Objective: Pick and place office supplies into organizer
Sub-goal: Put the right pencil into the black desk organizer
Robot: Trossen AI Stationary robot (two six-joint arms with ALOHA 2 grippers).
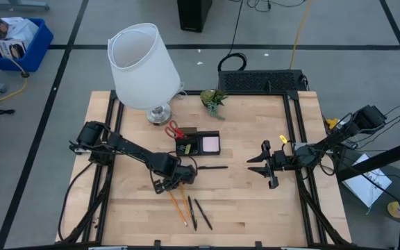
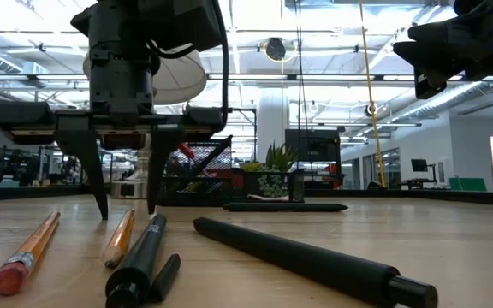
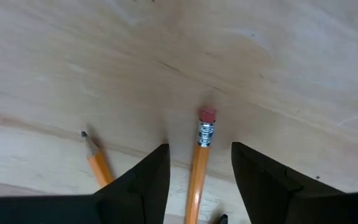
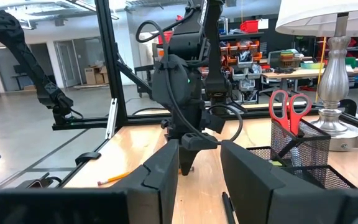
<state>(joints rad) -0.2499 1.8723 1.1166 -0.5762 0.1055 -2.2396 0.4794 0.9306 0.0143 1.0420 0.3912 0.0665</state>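
Observation:
Two orange pencils (image 1: 178, 207) and two black pens (image 1: 198, 213) lie flat near the table's front edge; a third pen (image 1: 212, 167) lies farther back. My left gripper (image 3: 199, 145) points down, open, one finger on each side of a pencil's eraser end (image 3: 206, 117) without touching it; its fingertips (image 2: 103, 212) hang just above the wood. The black organizer (image 1: 200, 131) holds a pink pad (image 1: 210, 144) and red-handled scissors (image 4: 289, 107). My right gripper (image 1: 266, 167) waits open and level over the table's right half.
A white lamp (image 1: 144, 66) stands at the far left behind the organizer, a small green plant (image 1: 214, 99) beside it. A black wire rack (image 1: 262, 82) sits at the far edge. The third pen lies between the two grippers.

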